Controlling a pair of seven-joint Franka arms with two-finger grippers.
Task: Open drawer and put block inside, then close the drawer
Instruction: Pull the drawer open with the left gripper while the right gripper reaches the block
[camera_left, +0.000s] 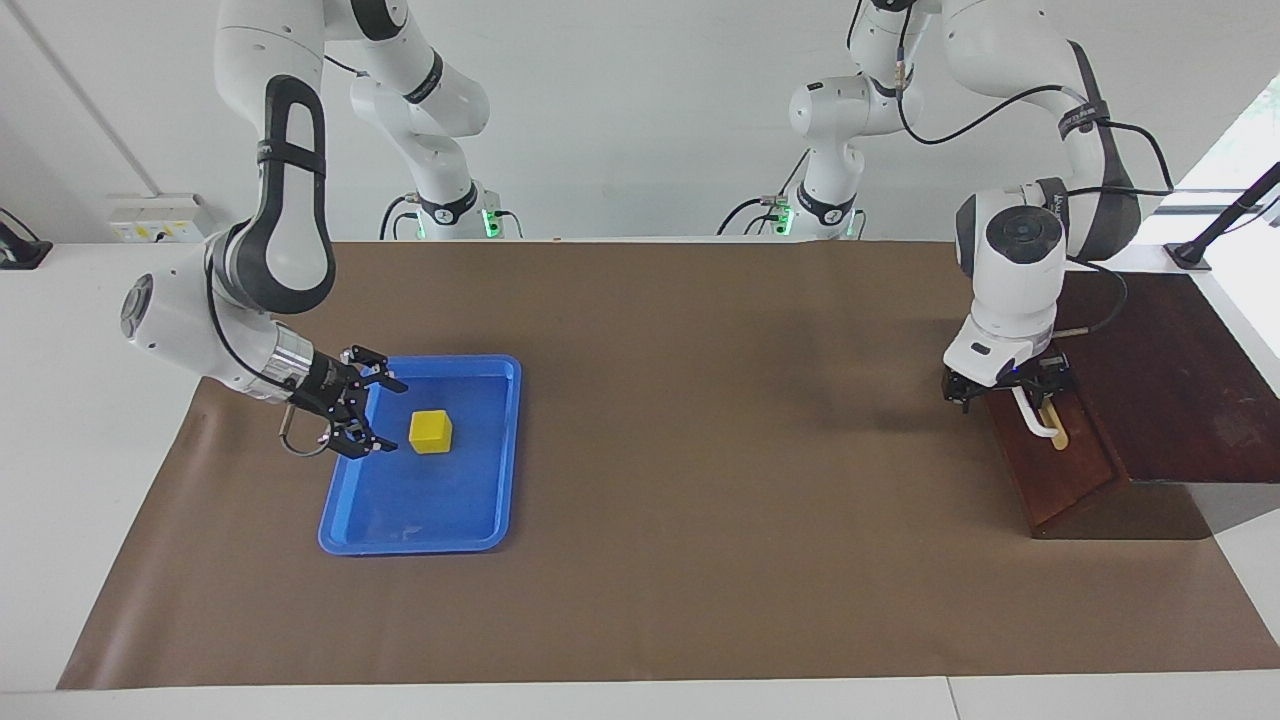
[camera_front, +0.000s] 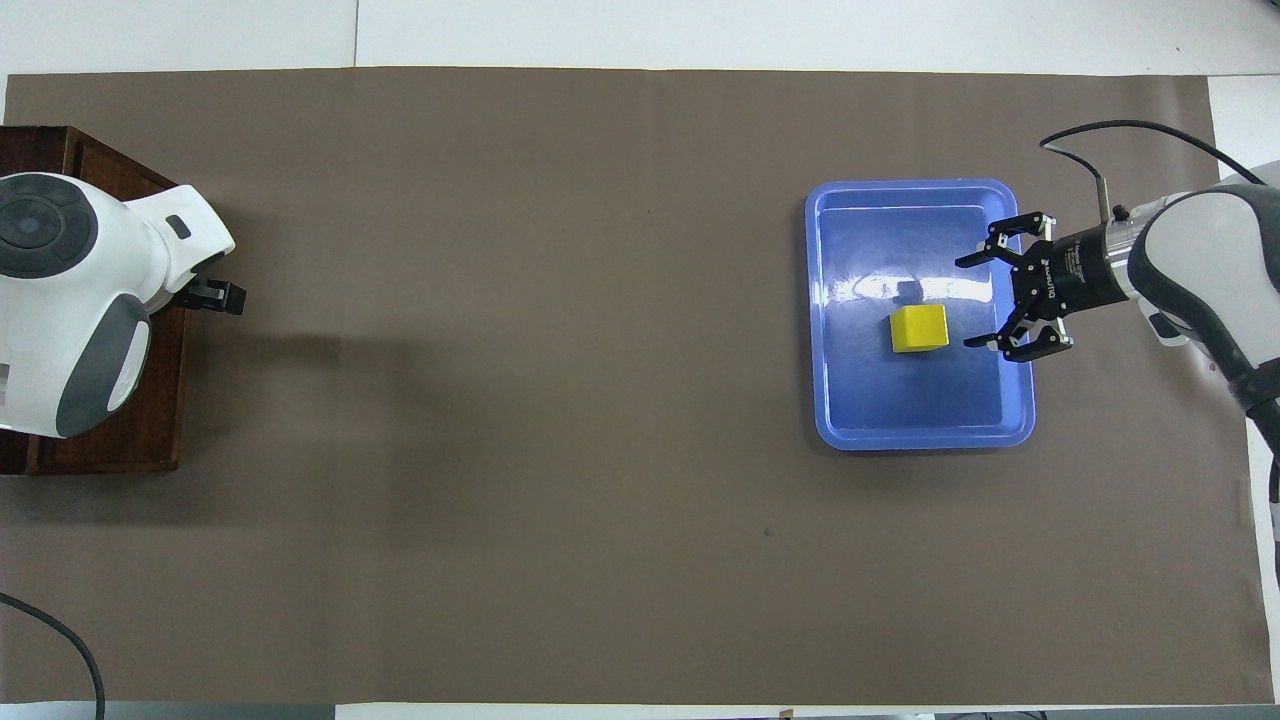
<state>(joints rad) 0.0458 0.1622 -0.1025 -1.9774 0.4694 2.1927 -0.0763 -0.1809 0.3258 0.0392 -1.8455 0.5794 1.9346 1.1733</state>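
The yellow block (camera_left: 431, 431) lies in the blue tray (camera_left: 420, 545) toward the right arm's end of the table; it also shows in the overhead view (camera_front: 919, 328). My right gripper (camera_left: 386, 416) is open and low over the tray, clear of the block without touching it; it also shows in the overhead view (camera_front: 970, 302). My left gripper (camera_left: 1010, 393) is at the white handle (camera_left: 1040, 422) of the drawer (camera_left: 1060, 475), which sits shut in the dark box (camera_left: 1170, 370). From overhead the arm hides the handle; only a finger (camera_front: 218, 297) shows.
Brown paper (camera_left: 700, 450) covers the table between the tray and the box. The box (camera_front: 110, 440) stands at the left arm's end, by the paper's edge. A black stand (camera_left: 1215, 235) is beside the box, nearer to the robots.
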